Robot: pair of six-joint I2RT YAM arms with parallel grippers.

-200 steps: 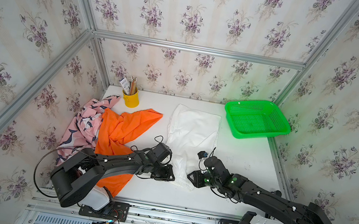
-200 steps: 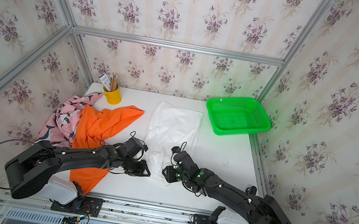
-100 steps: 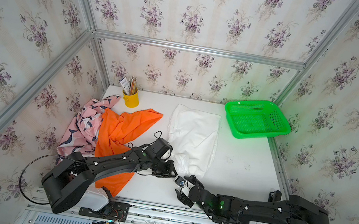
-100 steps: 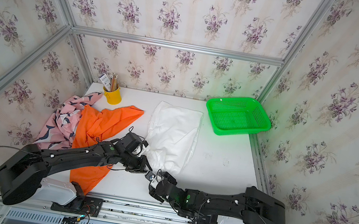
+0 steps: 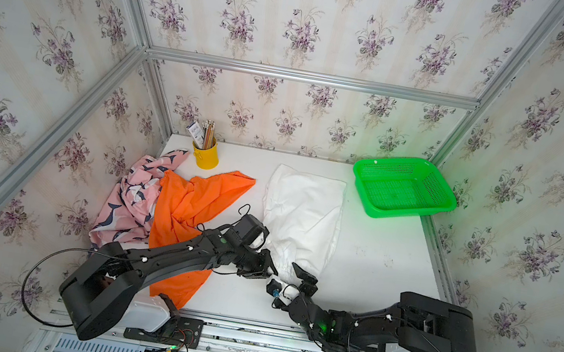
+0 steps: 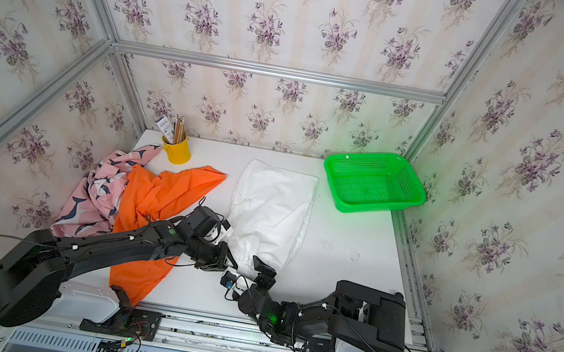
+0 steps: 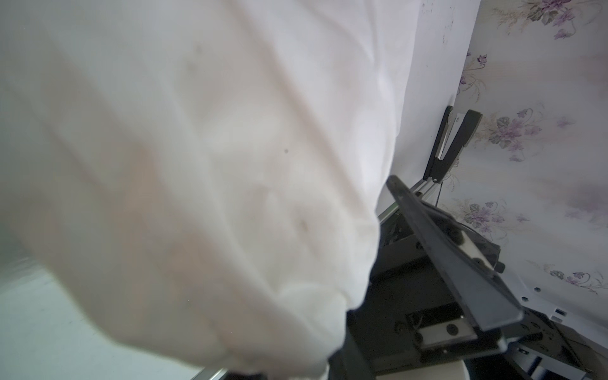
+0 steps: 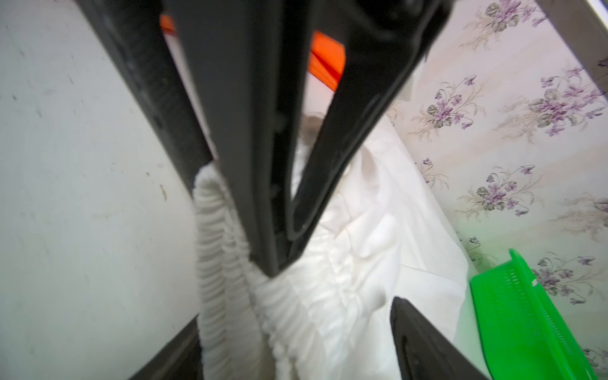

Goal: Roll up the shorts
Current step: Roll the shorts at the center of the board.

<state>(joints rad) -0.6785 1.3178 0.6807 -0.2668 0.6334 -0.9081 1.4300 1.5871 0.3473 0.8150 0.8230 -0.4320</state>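
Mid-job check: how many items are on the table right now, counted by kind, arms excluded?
Shorts: 3 (white shorts, orange shorts, pink whale-print shorts)
Green basket: 1
Yellow pencil cup: 1
Black stapler: 1
Total: 6

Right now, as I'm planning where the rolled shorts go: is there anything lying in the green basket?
No, in a top view the green basket shows only its own bare mesh floor and walls.
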